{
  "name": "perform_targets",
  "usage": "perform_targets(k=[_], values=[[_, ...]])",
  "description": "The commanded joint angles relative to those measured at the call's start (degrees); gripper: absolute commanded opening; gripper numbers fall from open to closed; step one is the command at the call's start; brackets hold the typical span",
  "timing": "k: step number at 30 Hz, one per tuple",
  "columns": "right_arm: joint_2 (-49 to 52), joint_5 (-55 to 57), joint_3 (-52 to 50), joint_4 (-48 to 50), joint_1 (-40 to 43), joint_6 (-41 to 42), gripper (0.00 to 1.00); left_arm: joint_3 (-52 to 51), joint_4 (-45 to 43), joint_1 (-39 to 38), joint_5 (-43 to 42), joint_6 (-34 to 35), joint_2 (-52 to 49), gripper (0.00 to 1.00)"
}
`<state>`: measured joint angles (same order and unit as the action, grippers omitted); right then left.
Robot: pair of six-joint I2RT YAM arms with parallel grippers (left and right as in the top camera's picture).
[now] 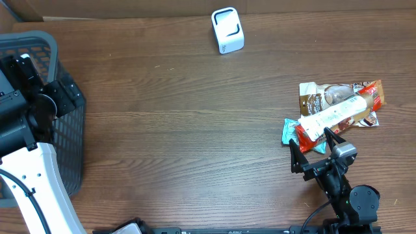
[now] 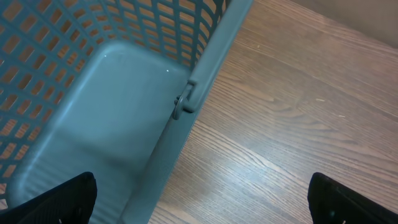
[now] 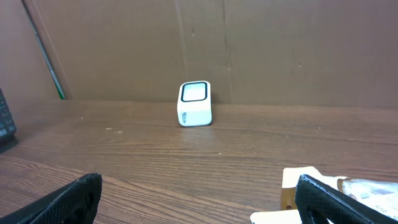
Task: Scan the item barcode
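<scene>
Take the white barcode scanner (image 1: 227,30) as your landmark; it stands upright at the far edge of the wooden table (image 1: 175,123), window facing the near side.

Items: a small pile of snack packets (image 1: 335,112) lies well to the near right of the scanner. On top is a white tube-shaped pack (image 1: 335,114) lying diagonally; under it are a brown pouch (image 1: 320,97) and a teal packet (image 1: 288,130). You cannot make out any barcode from these views.

Handling, as judgement: expect all of these to be light, soft film packs that crinkle, slip and sag. The white pack looks the firmest and sits clear on top, so take it across its narrow width near the middle. Keep the printed face free to turn toward the scanner window. A pinch on a loose edge may drag the neighbours along.

Right gripper (image 1: 315,151): jaws spread wide, holding nothing, just at the near edge of the pile, on the side away from the scanner. Its wrist view looks level across the table straight at the scanner, so the arm is held low and pointing forward.

Left gripper (image 2: 202,199): also wide and empty, far to the left of the scanner, hanging over the rim of the grey mesh basket (image 1: 65,130), angled down.
</scene>
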<state>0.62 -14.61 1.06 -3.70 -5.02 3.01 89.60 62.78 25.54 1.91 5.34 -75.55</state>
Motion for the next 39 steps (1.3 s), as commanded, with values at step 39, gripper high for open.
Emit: perform_targets(k=[39], values=[[-0.5, 0.5, -0.6, 0.3, -0.4, 0.0, 1.0, -5.5, 0.0, -6.2, -0.3, -1.5, 6.8, 1.0]])
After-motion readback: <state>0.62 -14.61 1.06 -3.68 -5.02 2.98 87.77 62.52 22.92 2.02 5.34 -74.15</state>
